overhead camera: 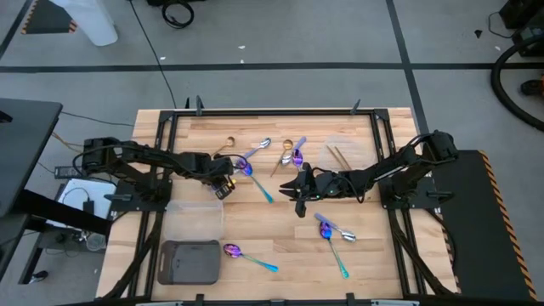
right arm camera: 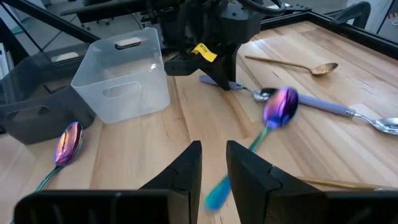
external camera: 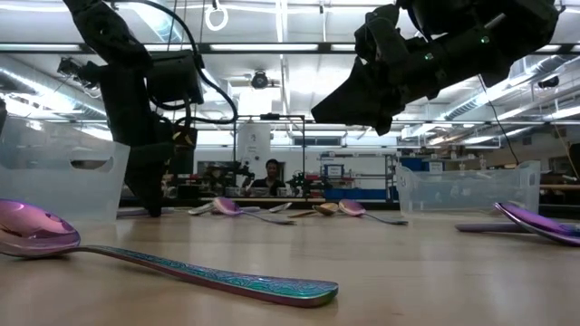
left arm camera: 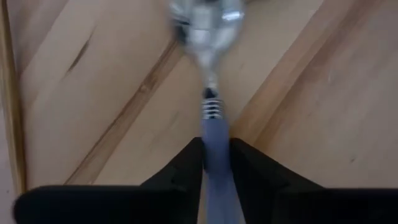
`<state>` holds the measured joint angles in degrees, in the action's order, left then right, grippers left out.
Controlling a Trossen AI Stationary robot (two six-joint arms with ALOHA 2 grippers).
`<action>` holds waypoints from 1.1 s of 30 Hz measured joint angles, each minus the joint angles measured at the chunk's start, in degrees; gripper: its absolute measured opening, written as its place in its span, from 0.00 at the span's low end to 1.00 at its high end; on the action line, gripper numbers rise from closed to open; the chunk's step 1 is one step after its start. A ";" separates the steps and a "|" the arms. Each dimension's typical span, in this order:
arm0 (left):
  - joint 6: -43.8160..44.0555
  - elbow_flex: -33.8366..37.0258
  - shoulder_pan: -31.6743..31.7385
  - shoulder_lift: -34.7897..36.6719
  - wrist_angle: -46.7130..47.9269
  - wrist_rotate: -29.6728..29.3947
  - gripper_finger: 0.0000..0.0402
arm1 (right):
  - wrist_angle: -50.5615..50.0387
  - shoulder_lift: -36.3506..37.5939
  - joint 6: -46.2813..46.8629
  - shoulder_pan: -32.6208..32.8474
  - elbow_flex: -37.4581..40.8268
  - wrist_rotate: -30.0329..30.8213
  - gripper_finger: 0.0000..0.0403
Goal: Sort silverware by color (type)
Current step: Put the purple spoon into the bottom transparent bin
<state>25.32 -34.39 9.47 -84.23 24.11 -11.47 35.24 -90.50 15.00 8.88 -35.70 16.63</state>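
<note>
Bright, even light comes from ceiling strips overhead, seen in the low view as long glaring white bands across the room. Against them both arms turn to near-black silhouettes. The wooden table [overhead camera: 280, 212] is evenly lit from above, with only soft, short shadows under the arms. In the left wrist view the lavender-handled spoon [left arm camera: 211, 93] is blurred, its bowl smeared and glinting. In the right wrist view an iridescent spoon [right arm camera: 277, 112] is blurred too, while the clear tray [right arm camera: 124, 74] stays sharp.
</note>
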 joint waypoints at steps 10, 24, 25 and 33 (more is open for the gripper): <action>0.62 -1.68 0.11 0.18 2.81 -0.60 0.14 | -0.15 0.00 0.00 0.00 -0.01 -0.25 0.21; -5.45 -11.91 0.15 0.22 14.06 -0.73 0.14 | -0.61 0.00 0.00 0.00 -0.01 -0.27 0.21; -5.52 -12.74 0.14 0.22 14.64 -0.72 0.14 | -0.62 0.00 0.00 0.00 -0.02 -0.27 0.21; -7.87 -18.76 0.07 0.28 23.32 0.44 0.15 | -2.41 0.00 0.47 0.00 0.00 0.58 0.21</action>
<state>17.45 -53.15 9.54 -83.94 47.43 -11.03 32.83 -90.50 15.47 8.88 -35.70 17.21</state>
